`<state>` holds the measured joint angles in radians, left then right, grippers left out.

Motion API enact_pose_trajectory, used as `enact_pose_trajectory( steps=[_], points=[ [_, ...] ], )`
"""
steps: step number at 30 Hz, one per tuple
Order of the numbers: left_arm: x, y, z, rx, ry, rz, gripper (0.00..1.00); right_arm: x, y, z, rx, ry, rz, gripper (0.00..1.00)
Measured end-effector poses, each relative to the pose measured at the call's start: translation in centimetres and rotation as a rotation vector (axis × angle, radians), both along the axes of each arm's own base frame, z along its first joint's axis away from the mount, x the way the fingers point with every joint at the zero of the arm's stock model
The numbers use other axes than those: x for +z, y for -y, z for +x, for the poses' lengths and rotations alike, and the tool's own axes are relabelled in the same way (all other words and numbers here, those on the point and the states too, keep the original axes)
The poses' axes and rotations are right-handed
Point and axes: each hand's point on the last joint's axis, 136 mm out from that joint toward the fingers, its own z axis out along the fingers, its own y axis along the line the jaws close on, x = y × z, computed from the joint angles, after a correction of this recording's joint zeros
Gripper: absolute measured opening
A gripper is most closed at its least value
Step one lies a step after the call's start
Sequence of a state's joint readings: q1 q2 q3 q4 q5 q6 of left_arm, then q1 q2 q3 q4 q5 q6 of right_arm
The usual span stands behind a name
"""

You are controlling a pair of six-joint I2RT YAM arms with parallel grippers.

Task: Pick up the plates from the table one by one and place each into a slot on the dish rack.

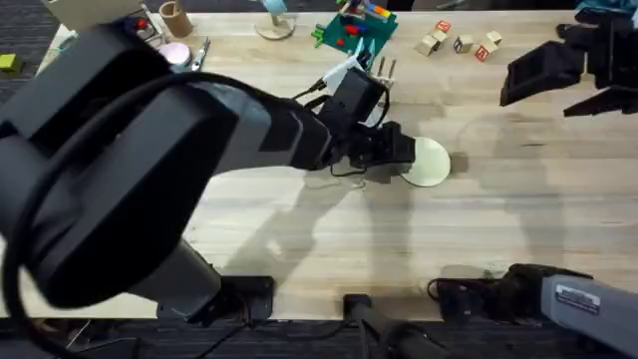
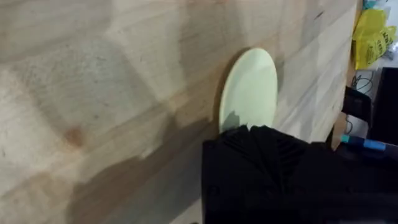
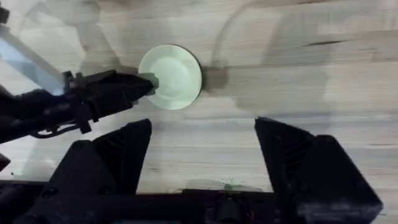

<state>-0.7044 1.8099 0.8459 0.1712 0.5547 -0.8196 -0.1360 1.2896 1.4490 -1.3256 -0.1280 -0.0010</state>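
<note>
A pale cream-yellow plate (image 1: 434, 163) lies flat on the table (image 1: 518, 229) near the middle. My left gripper (image 1: 402, 150) reaches across from the left and is shut on the plate's near rim. The left wrist view shows the plate (image 2: 252, 87) running out from under my black fingers (image 2: 261, 155). In the right wrist view the plate (image 3: 174, 74) lies below, with the left gripper (image 3: 149, 82) at its edge. My right gripper (image 1: 558, 75) hovers open at the far right, with nothing between its fingers (image 3: 112, 155). The dish rack (image 1: 384, 70) shows as a few pegs behind the left arm.
A green toy-brick build (image 1: 354, 30) stands at the back behind the rack. Small wooden blocks (image 1: 459, 42) lie at the back right. A pink lid (image 1: 175, 52) and small tools sit at the back left. Bare tabletop lies between the plate and the right arm.
</note>
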Motion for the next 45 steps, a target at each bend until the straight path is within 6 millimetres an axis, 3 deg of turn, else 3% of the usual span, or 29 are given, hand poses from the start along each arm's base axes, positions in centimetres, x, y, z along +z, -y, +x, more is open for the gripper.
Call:
enact_pose_trajectory(
  steps=[9,28,45],
  points=[
    [-1.1,0.4,-0.2,-0.021,-0.018,-0.014,0.043,0.0,0.0,0.0,0.0,0.0,0.0,0.995],
    [-1.1,0.7,-0.3,-0.036,-0.026,-0.027,0.043,-0.1,0.0,0.0,0.006,-0.002,0.005,0.995],
    [-1.1,0.7,-0.3,-0.036,-0.026,-0.027,0.043,-5.4,2.0,-0.8,-0.078,0.028,0.363,0.995]
  ],
)
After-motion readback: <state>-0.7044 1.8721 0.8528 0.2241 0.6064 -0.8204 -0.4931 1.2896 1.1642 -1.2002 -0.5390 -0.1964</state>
